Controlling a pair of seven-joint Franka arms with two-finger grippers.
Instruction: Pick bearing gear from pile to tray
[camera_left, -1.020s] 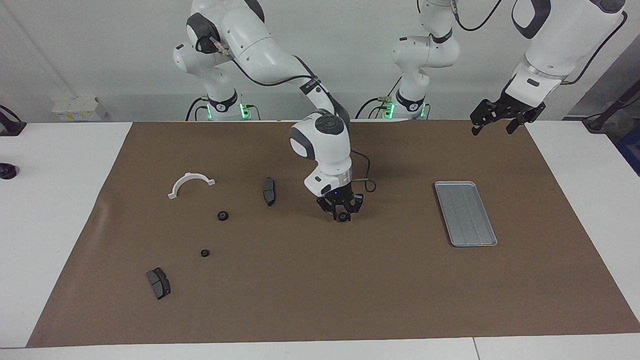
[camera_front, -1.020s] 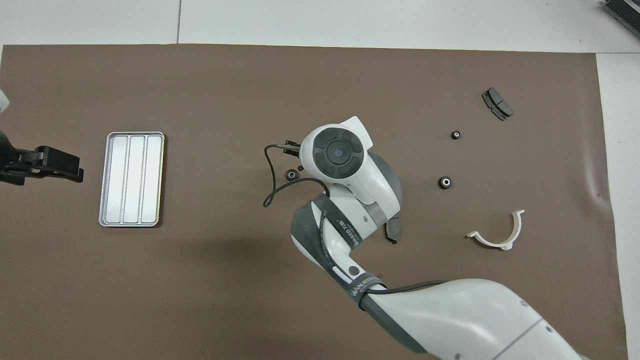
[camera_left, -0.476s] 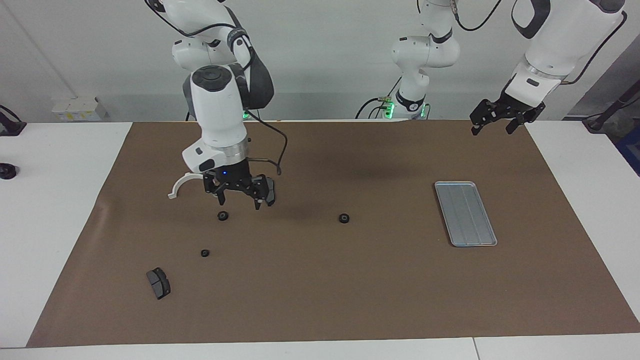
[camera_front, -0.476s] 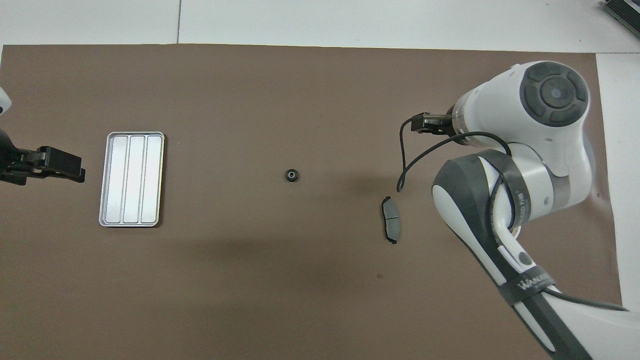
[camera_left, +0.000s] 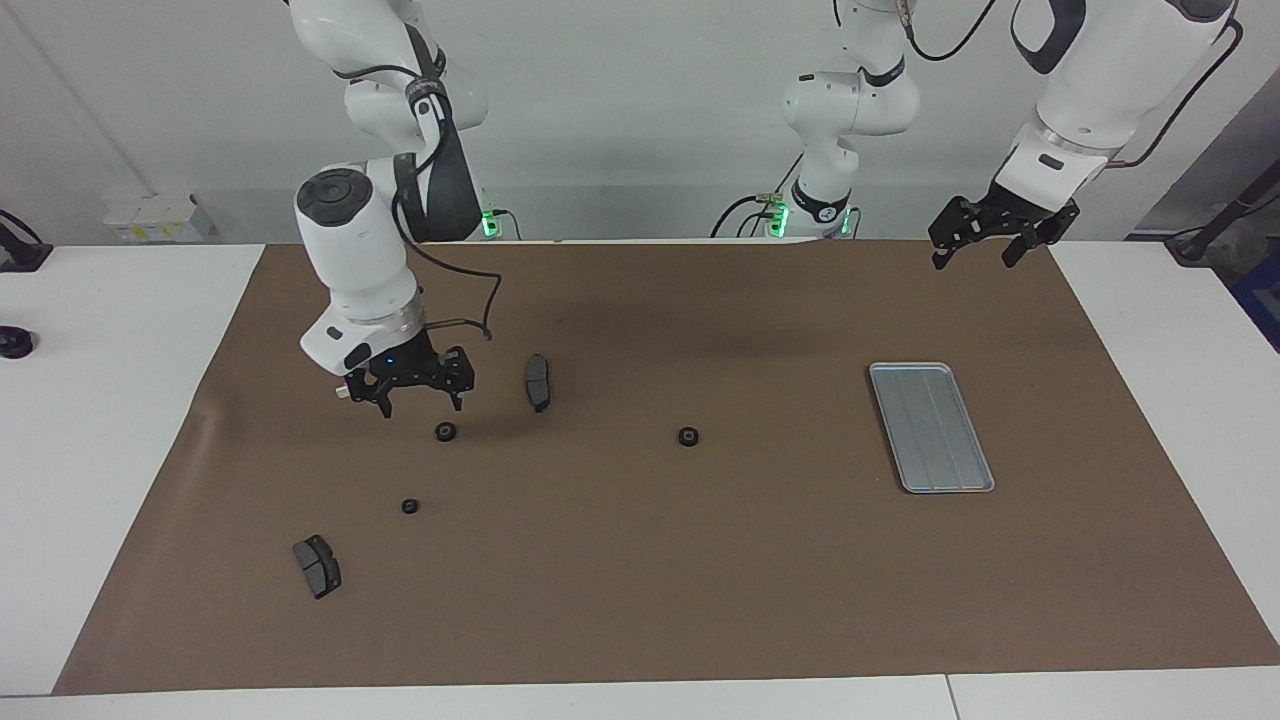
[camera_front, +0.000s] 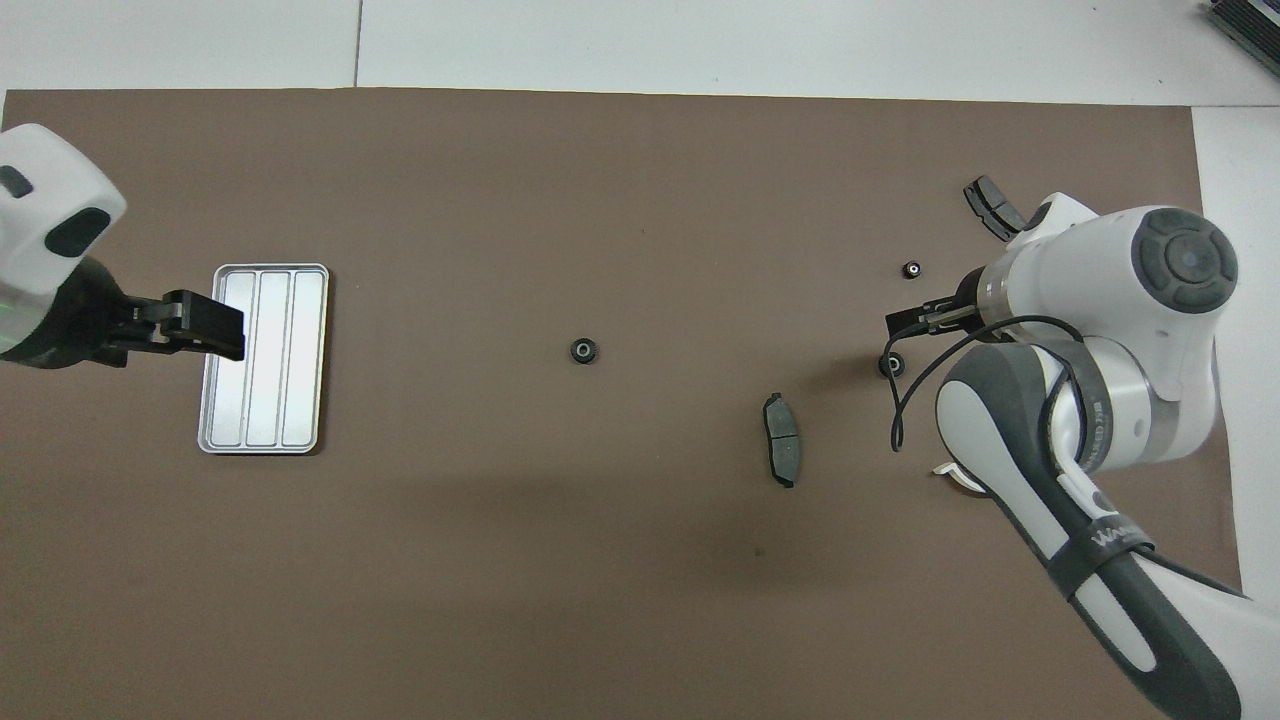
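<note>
Since half a second ago the right tool (camera_left: 418, 388) has shifted toward its own arm's end of the worktop, uncovering the plate (camera_left: 538, 382) it stood before, and the left tool (camera_left: 990, 236) has slid slightly along the mat's (camera_left: 620, 580) edge.

Facing view: the right tool hangs with its fingers spread and nothing between them, over the mat just above a small black gear (camera_left: 446, 431). It hides most of the white bracket, of which only one end (camera_left: 342, 392) shows. A second gear (camera_left: 688, 436) lies alone mid-mat, between the pile and the tray (camera_left: 931, 427), and a smaller round piece (camera_left: 409, 506) and a second plate (camera_left: 317, 566) lie farther from the robots. The tray holds nothing. The left tool hangs released over the mat's edge nearest the robots, at the left arm's end.

Overhead view: the right arm (camera_front: 1090, 400) covers most of the bracket and part of the second plate. The gear (camera_front: 890, 365) peeks out beside the wrist. The lone gear (camera_front: 584, 350) sits mid-mat. The left tool (camera_front: 215, 328) overlaps the tray's rim (camera_front: 262, 450).
</note>
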